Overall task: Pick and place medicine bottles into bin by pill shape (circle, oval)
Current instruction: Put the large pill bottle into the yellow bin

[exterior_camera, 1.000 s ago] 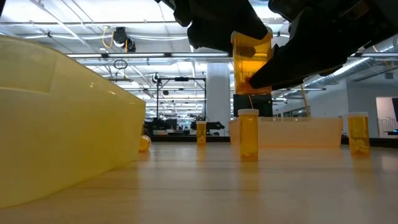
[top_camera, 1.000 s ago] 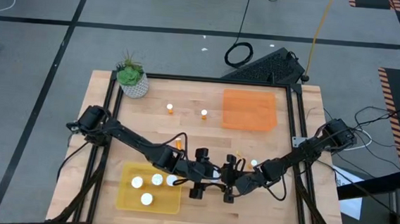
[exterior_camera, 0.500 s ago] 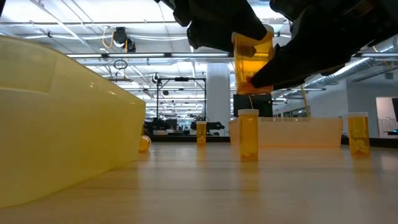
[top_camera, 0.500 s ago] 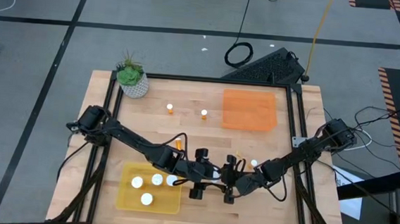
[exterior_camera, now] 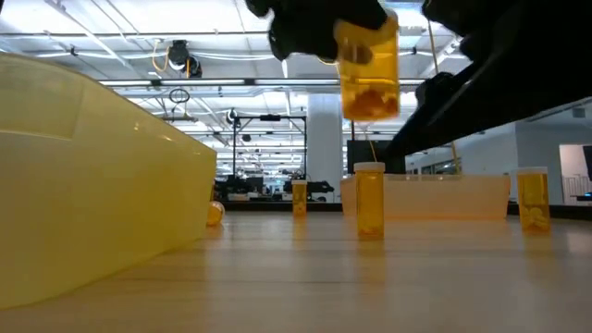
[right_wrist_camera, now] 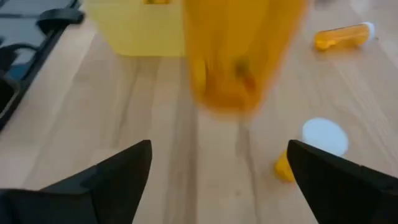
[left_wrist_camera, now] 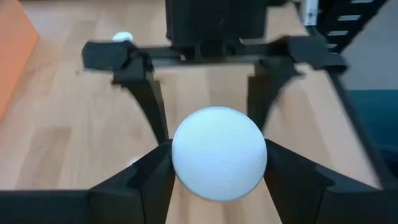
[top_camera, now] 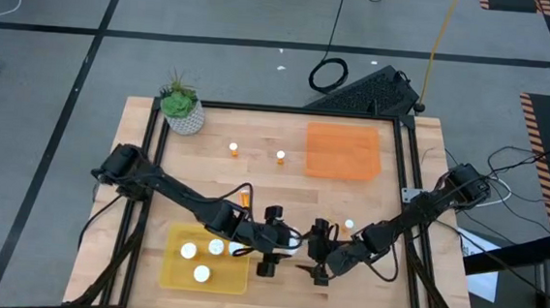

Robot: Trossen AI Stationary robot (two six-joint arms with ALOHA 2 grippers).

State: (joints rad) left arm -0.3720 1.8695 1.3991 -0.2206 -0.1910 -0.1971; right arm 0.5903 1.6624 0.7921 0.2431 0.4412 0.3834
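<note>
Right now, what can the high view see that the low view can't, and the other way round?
Only the high view shows the potted plant and four white caps inside the yellow tray. Only the low view shows the pill bottle hanging above the table, pills in its bottom, and the room behind. Both show the yellow tray, the orange tray and the left end effector, which holds that bottle, facing the open right end effector.
</note>
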